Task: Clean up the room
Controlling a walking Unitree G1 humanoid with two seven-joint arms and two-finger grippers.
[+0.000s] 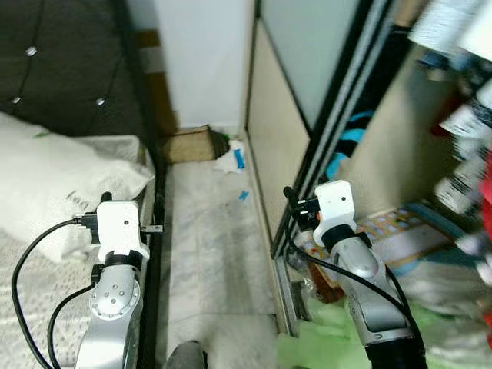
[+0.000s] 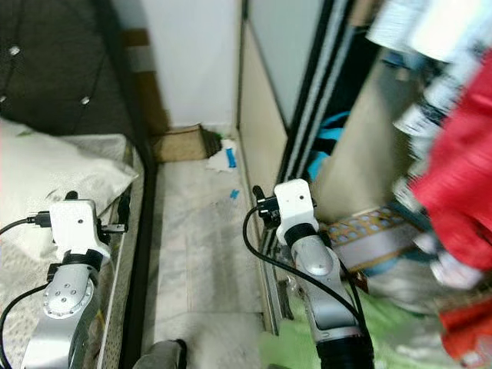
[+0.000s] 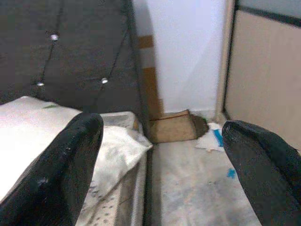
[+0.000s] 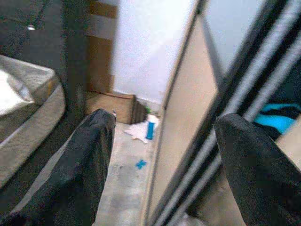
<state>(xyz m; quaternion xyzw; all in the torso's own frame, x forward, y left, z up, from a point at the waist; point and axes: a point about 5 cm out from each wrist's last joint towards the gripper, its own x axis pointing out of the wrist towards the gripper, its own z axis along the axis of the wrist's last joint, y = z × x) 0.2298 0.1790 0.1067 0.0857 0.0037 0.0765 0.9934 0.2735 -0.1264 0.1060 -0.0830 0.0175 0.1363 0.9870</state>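
Observation:
At the far end of a narrow strip of floor lies litter: a crumpled white paper with a blue piece, a small blue scrap and a brown cardboard piece against the wall. The same paper and scrap appear in the left wrist view. My left gripper is open and empty, held over the bed's edge and pointing toward the litter. My right gripper is also open and empty, raised beside the wardrobe's door track. Both are well short of the litter.
A bed with a white pillow and dark tufted headboard bounds the left side. A sliding wardrobe door bounds the right, with hanging clothes and a green item inside. The floor strip runs between them.

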